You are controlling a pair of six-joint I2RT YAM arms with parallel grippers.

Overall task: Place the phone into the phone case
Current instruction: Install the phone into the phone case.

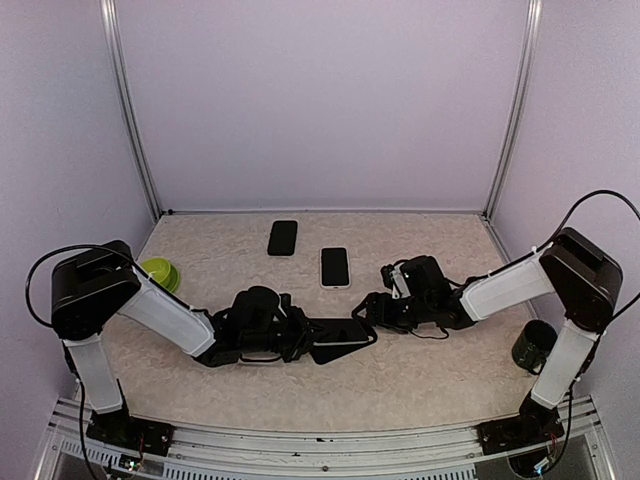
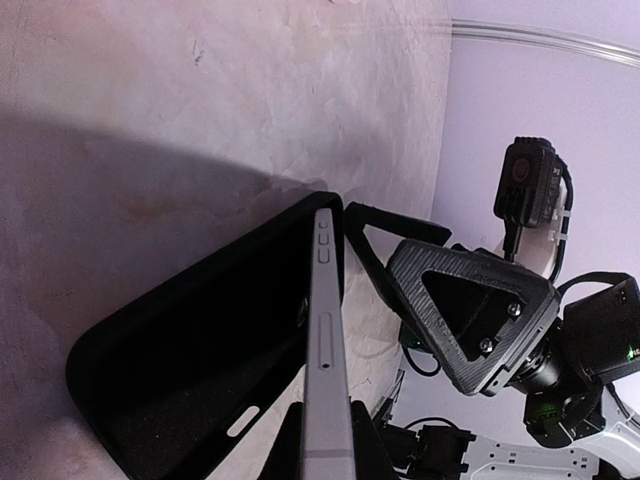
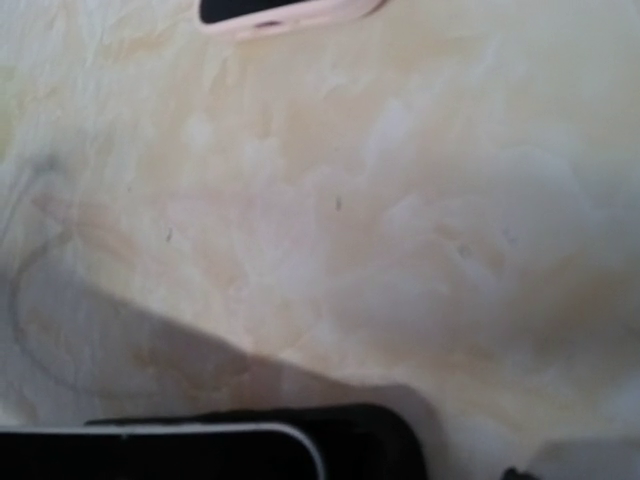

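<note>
**Phone part-way into case, held at mid-surface btwn both arms**

Surface (image 1: 420, 390) carried everything. Left arm (image 1: 170, 315) & right arm (image 1: 505, 285) lay low across it, ends close together near the centre, prob. so each could work one end of the same item.

Phone case (image 2: 180, 370), black, sat at the left arm's end w/ its hollow side open to the left wrist cam. Phone (image 2: 325, 340) showed edge-on along the case's one long wall, its far end seemingly tucked under the case rim. The rest of the hollow was bare, so I judged the phone not yet seated flat. That tilt made sense: hook one edge first, then press the other down.

Left tool (image 1: 305, 340) was pressed together, pinching the phone at its near end, acting as the anchor. Right tool (image 1: 368, 312) stood spread just beside the case's far end. Contact couldn't be told; likely placed to push or steady that end.

Further back, well apart from the work: a black spare phone (image 1: 283, 238) & a light-cased phone (image 1: 335, 267). A green bowl (image 1: 160, 272) sat far left & a dark cup (image 1: 533, 345) far right, both out of the way.
</note>
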